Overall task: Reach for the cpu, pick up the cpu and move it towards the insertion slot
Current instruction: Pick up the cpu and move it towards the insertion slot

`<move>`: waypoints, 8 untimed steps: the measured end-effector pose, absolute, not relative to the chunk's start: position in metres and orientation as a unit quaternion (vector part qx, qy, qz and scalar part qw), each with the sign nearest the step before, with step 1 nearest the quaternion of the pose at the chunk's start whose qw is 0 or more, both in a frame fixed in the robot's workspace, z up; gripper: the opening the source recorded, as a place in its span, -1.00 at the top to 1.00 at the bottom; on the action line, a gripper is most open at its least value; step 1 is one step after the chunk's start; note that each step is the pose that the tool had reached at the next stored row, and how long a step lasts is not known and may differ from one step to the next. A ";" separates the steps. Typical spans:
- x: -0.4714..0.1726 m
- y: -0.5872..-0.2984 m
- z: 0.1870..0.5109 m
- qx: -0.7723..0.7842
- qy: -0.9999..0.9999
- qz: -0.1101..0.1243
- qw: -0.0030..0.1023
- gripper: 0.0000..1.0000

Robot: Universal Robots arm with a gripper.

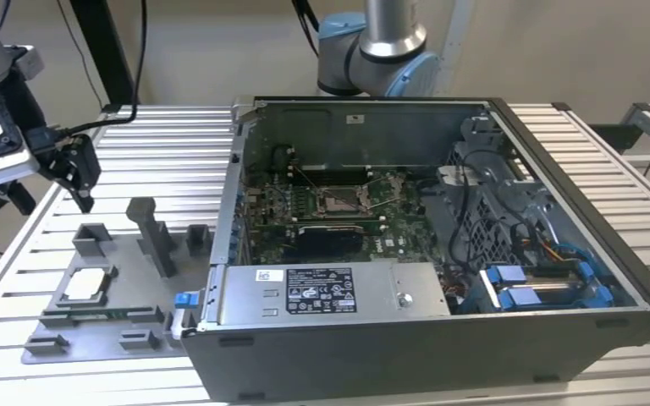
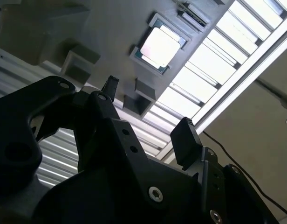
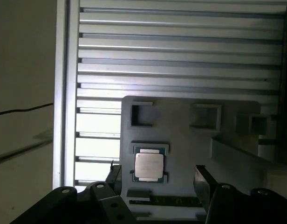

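The cpu (image 1: 85,285) is a small silvery square lying flat in its nest on the grey fixture plate (image 1: 122,326), at the exterior view's left. It also shows in both wrist views (image 2: 160,46) (image 3: 149,165). My gripper (image 1: 51,199) hangs in the air above and behind the plate, well clear of the cpu. It stands open (image 2: 146,114) (image 3: 157,179) with nothing between its black fingers (image 3: 201,179). The insertion slot (image 1: 342,199) is the silver-framed socket on the green board inside the open computer case.
The computer case (image 1: 438,338) fills the middle and the exterior view's right of the slatted table (image 1: 156,135). Grey fixture blocks, one a tall post (image 1: 150,233), rise from the plate. A thin green memory stick (image 1: 94,314) lies near the plate's front. A second arm's base (image 1: 376,51) stands behind the case.
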State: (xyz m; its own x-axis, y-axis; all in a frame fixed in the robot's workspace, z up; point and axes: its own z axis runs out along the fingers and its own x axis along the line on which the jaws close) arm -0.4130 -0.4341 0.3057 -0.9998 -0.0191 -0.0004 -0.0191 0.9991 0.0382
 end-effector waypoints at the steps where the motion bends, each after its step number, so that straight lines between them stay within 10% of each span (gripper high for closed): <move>1: -0.413 -0.434 0.305 -0.010 1.000 0.019 0.000 -1.00; 8: -0.413 -0.434 0.300 -0.010 1.000 0.019 0.000 -1.00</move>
State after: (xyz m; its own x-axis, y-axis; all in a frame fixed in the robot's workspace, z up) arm -0.4132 -0.4341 0.2999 -0.9998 -0.0192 -0.0004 -0.0192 0.9991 0.0382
